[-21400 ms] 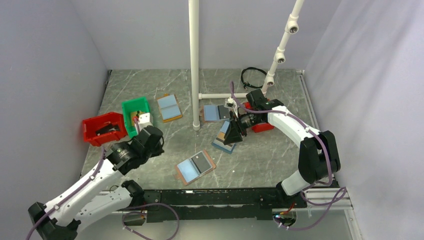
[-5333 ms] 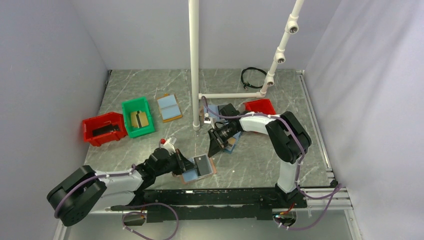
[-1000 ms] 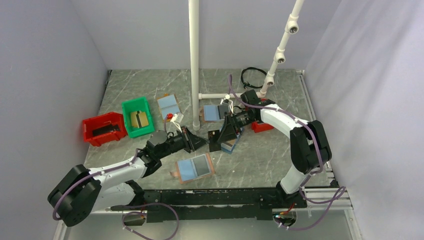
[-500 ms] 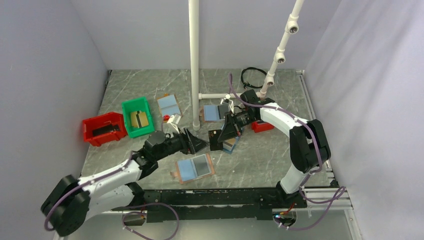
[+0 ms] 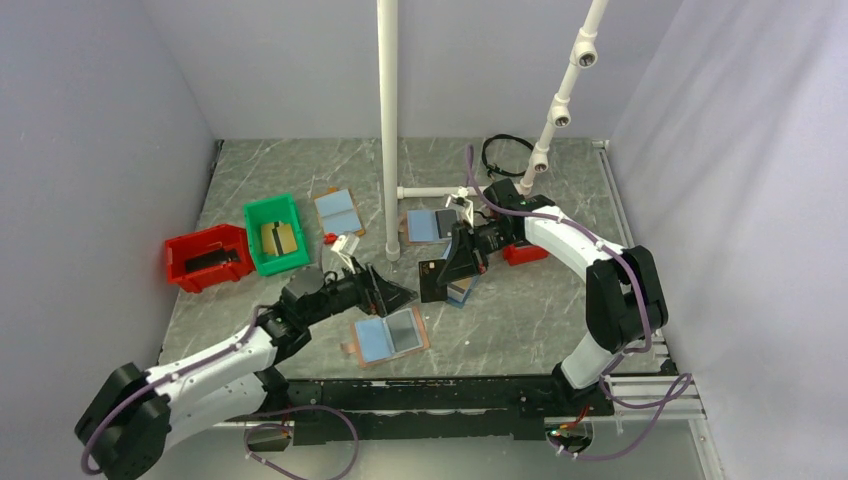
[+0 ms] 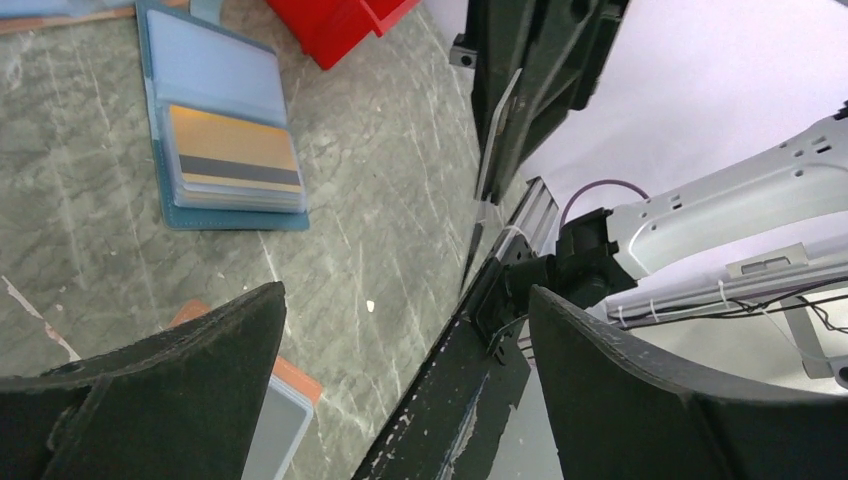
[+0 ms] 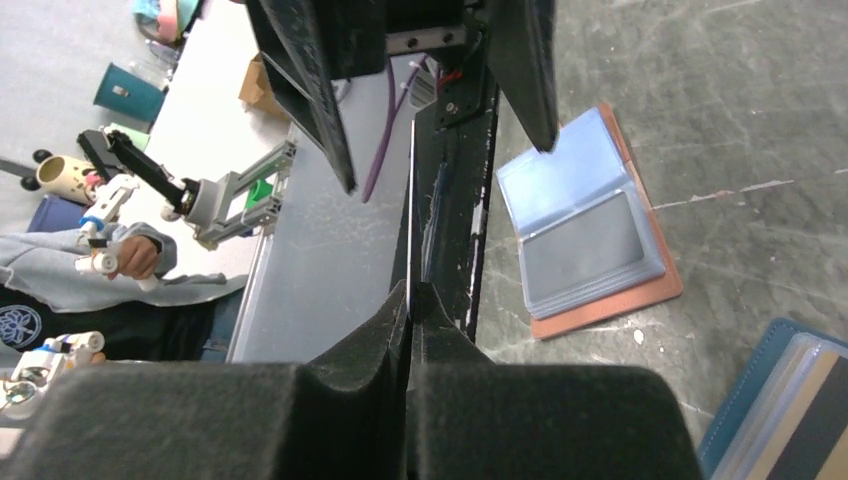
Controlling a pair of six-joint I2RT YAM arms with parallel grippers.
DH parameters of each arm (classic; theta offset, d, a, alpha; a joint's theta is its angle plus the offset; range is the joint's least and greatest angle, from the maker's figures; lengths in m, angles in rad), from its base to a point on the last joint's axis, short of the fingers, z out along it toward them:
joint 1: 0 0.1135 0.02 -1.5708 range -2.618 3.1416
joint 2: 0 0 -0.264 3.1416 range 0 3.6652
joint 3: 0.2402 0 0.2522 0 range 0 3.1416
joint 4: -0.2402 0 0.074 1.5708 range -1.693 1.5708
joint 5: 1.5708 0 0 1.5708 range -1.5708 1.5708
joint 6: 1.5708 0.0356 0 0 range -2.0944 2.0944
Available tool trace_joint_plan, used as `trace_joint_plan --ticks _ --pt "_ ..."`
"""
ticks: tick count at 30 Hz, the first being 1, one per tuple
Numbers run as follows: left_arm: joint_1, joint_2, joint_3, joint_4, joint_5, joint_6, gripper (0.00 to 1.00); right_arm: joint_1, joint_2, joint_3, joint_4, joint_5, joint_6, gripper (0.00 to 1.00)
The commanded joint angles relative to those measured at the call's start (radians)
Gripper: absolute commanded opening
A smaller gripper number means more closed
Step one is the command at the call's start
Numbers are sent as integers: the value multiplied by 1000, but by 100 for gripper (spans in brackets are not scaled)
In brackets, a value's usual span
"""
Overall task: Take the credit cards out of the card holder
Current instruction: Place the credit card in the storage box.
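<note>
Tan-rimmed card holder lies open on the grey surface near the front edge, 1 half light blue, the other showing grey. Just behind it the right gripper hangs above the surface, its fingers clamped together on 1 dark card, edge-on to the left gripper. That gripper's fingers are spread wide apart, empty, facing the card without touching it. A navy holder lies by the right gripper.

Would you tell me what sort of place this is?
Probably a robotics lab test cell: a marble-patterned table boxed in by plain panels, a white pipe frame, with a left arm and right arm bolted on.
</note>
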Motion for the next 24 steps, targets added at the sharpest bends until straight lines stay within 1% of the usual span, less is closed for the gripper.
trace_joint_plan --ticks 1,7,9,10,11,13,14,15,16,18,19,22,24 --pt "2 103 65 176 67 39 92 -1 4 5 17 -99 -22 0" --pt "1 284 100 361 162 -18 68 2 16 6 30 -91 2 0" --pt "1 334 100 417 186 -45 62 2 18 7 31 -89 4 0" --pt "-1 352 102 439 194 -54 56 2 20 7 30 -89 5 0" --pt "-1 366 104 454 202 -61 47 2 20 9 27 -88 3 0" --pt "-2 387 110 466 217 -69 23 2 19 10 24 -82 1 0" --pt "-2 392 113 465 224 -69 7 2 17 11 24 -77 2 0" --pt "-2 393 115 463 229 -69 0 2 15 11 25 -68 3 0" --pt "-2 389 112 460 230 -70 0 2 11 13 25 -56 4 2" --pt "-2 365 102 436 222 -68 0 2 2 19 14 -19 -5 14" --pt "-2 345 97 399 217 -57 0 2 -3 24 4 0 -17 20" --pt "-2 231 94 199 187 -13 0 1 -32 32 -3 68 -23 34" --pt "-1 144 94 6 150 5 0 1 -55 24 15 112 -12 39"
